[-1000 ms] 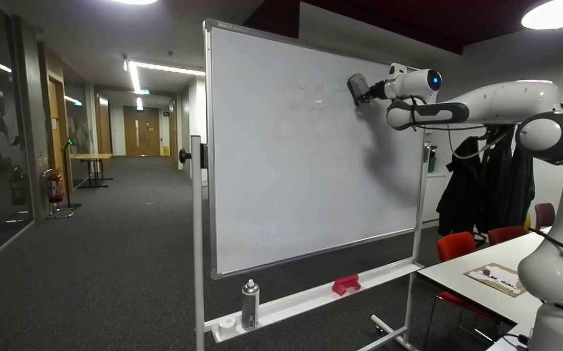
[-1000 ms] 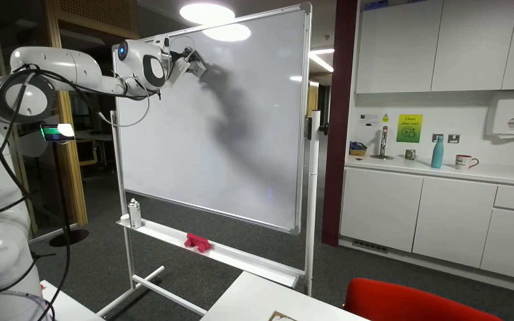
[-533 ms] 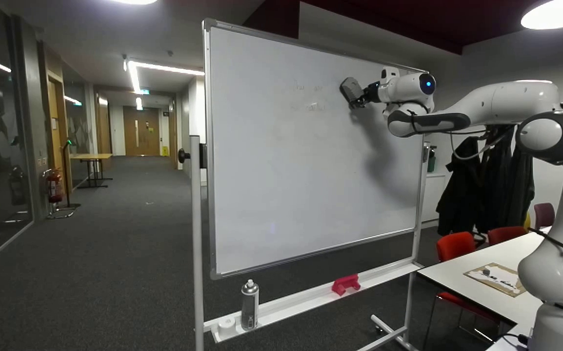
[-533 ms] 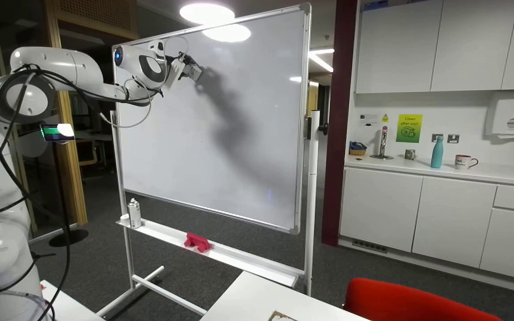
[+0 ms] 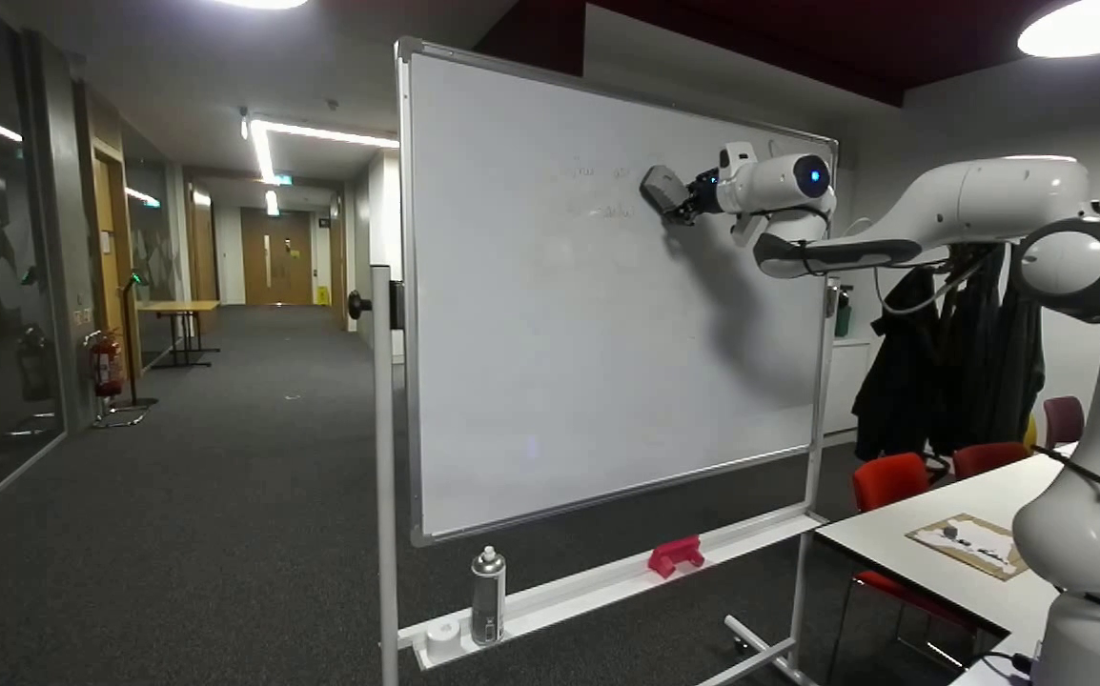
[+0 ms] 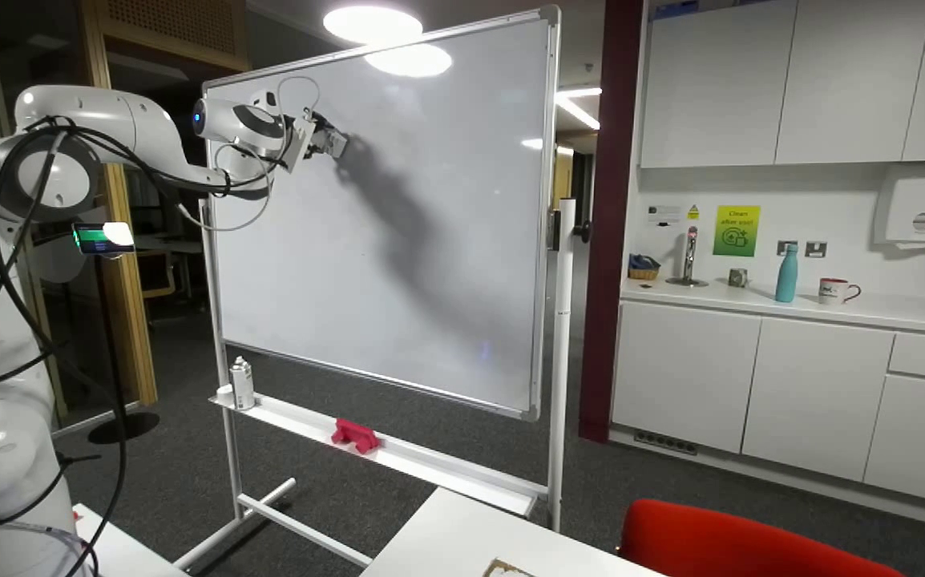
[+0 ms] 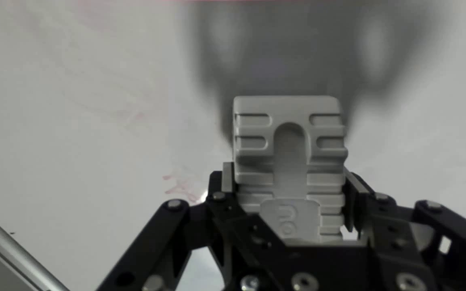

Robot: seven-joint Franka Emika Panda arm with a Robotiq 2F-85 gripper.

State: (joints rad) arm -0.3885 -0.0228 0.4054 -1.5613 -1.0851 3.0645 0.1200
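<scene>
My gripper [image 7: 289, 186] is shut on a grey ribbed eraser [image 7: 290, 137], with a black finger on each side of it in the wrist view. The eraser also shows in both exterior views [image 5: 664, 188] [image 6: 336, 144], tilted, at the upper part of the whiteboard [image 5: 560, 381]. Its shadow lies close by on the board; I cannot tell whether it touches the surface. Faint handwriting [image 5: 600, 173] stands on the board just left of the eraser in an exterior view. Faint reddish marks [image 7: 181, 188] show beside the left finger in the wrist view.
The board's lower ledge [image 5: 588, 595] carries a spray can [image 5: 488, 600], a white roll [image 5: 443, 636] and a red holder [image 5: 677, 556]. A white table [image 5: 893, 505] and red chairs [image 5: 891, 479] stand nearby. The board's metal frame [image 7: 15, 250] shows in the wrist view.
The gripper has moved left and somewhat down in both exterior views, carrying the eraser closer to the handwriting. The wrist has turned a little. The eraser stays held.
</scene>
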